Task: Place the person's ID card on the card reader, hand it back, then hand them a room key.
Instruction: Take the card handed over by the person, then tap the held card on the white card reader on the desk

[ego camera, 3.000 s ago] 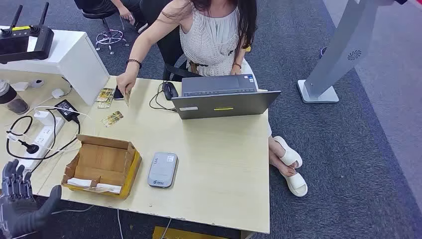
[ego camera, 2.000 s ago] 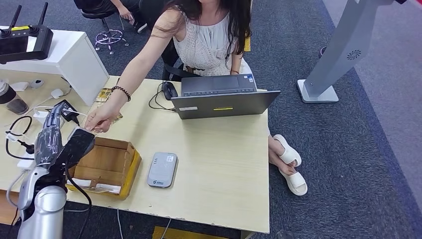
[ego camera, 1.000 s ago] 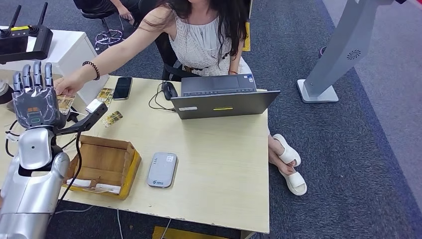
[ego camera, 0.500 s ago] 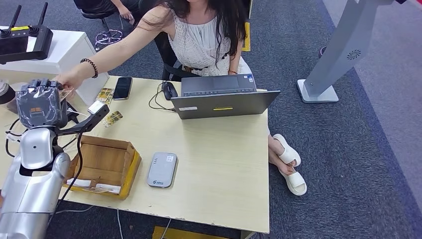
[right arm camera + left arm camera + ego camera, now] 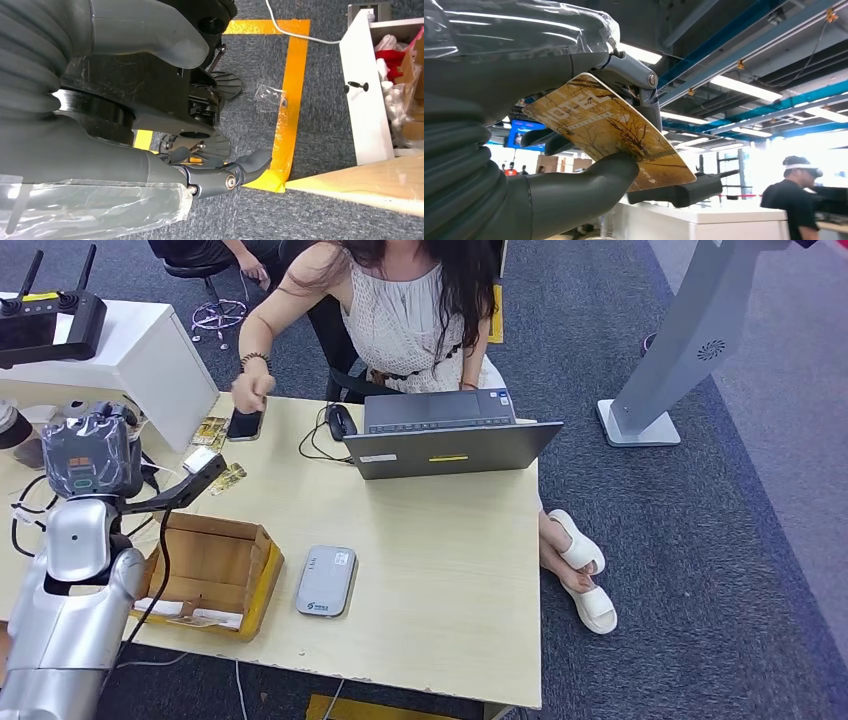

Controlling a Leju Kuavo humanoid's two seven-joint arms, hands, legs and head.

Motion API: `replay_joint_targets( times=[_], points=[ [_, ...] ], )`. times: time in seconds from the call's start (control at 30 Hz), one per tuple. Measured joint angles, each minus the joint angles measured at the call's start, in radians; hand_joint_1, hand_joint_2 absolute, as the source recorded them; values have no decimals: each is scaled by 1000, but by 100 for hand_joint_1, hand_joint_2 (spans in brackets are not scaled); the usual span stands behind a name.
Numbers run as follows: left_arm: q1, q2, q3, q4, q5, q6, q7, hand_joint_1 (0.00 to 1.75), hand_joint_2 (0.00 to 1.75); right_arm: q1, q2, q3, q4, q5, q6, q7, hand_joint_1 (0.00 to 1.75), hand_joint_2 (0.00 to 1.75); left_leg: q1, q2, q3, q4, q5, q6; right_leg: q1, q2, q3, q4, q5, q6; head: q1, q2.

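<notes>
Our left hand point(image 5: 524, 165) pinches the card point(image 5: 611, 132) between thumb and fingers point(image 5: 546, 140), held flat and raised above the bench point(image 5: 430, 540) so it can go face-down on the reader point(image 5: 326, 581), which lies well apart beside the box point(image 5: 205, 570). Our right hand point(image 5: 150, 165) hangs by the floor, fingers loosely apart, holding nothing.

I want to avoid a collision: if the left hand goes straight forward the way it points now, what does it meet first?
Probably the white box just beyond the left hand, which holds the card; depth is unclear.
</notes>
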Motion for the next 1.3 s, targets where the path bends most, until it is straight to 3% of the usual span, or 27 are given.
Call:
replay_joint_targets(
  times=[0.17, 0.5, 0.8, 0.97, 1.07, 1.3],
  points=[
    [67, -86, -35, -77, 0, 40, -57, 175, 175, -1, 4, 0, 1, -6, -11, 11, 0, 175, -1, 0, 0, 0, 0, 0, -1, 0, 0, -1, 0, 0, 0, 0],
    [194, -255, -278, -151, 0, 45, -44, 175, 175, -3, 22, -1, 2, -8, -28, 23, 0, 175, -1, 0, 0, 1, 0, 1, -1, 0, 0, -1, 1, 1, -1, 0],
    [212, -285, -312, -139, 0, 19, -33, 175, 175, -2, 24, -2, 2, -10, -31, 26, 0, 175, -1, 0, 0, 1, 0, 1, -1, 0, 0, -1, 1, 1, -1, 0],
    [230, -309, -321, -85, 0, -118, 82, 175, 175, -1, 25, -11, 3, -4, -39, 39, 0, 175, -1, 0, 0, 1, 0, 0, -1, 0, 0, 0, 1, 1, -1, 0],
    [231, -309, -321, -69, 0, -155, 119, 175, 175, -1, 25, -13, 3, 2, -38, 45, 0, 175, -1, 0, 0, 1, 0, 0, -1, 0, 0, 0, 1, 1, -1, 0],
    [258, -316, -312, -46, 0, -193, 97, 175, 175, -2, 25, -26, 3, 8, -37, 51, 0, 175, -1, 0, 0, 1, 0, 0, -1, 0, 0, 0, 1, 1, -1, 0]
  ],
)
